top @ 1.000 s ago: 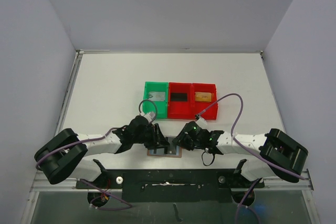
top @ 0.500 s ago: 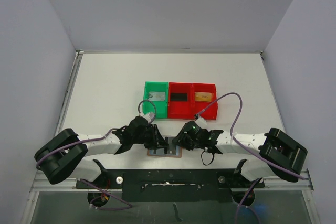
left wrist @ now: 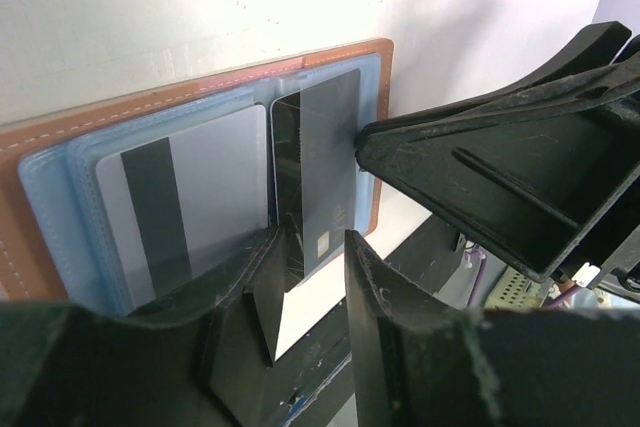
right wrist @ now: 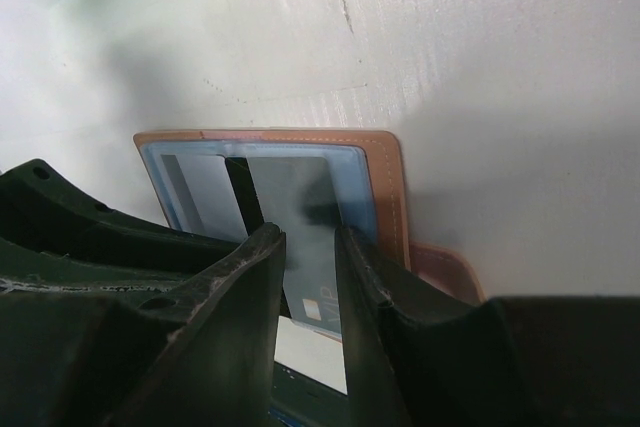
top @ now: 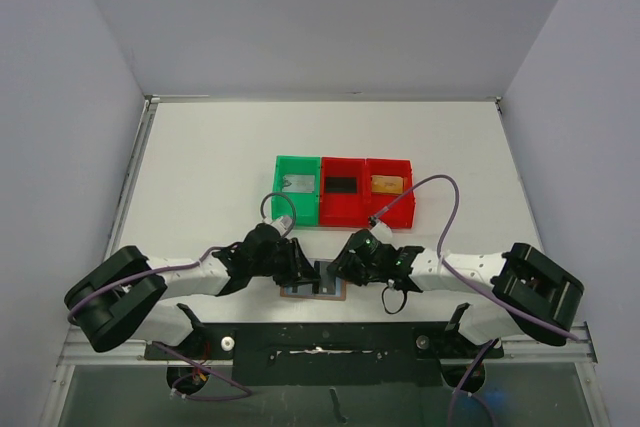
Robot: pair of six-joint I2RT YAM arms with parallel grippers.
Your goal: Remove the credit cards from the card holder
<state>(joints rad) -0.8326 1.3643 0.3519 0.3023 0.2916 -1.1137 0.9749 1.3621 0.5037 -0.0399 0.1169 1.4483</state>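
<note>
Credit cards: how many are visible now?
5. One in the green bin, one in the middle red bin, one in the right red bin, a grey card and a dark card in the card holder. More may be hidden.

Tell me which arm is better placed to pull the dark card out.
Neither clearly: the left gripper straddles the dark card's near end, and so does the right gripper.

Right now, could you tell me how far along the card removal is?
Done: a silver-grey card lies in the green bin, a black card in the middle bin and a gold-tan card in the right bin. In hand: the left fingers and right fingers are at the open card holder, over a dark card; grip unclear. Left: that card and a striped silver card in its pockets.
</note>
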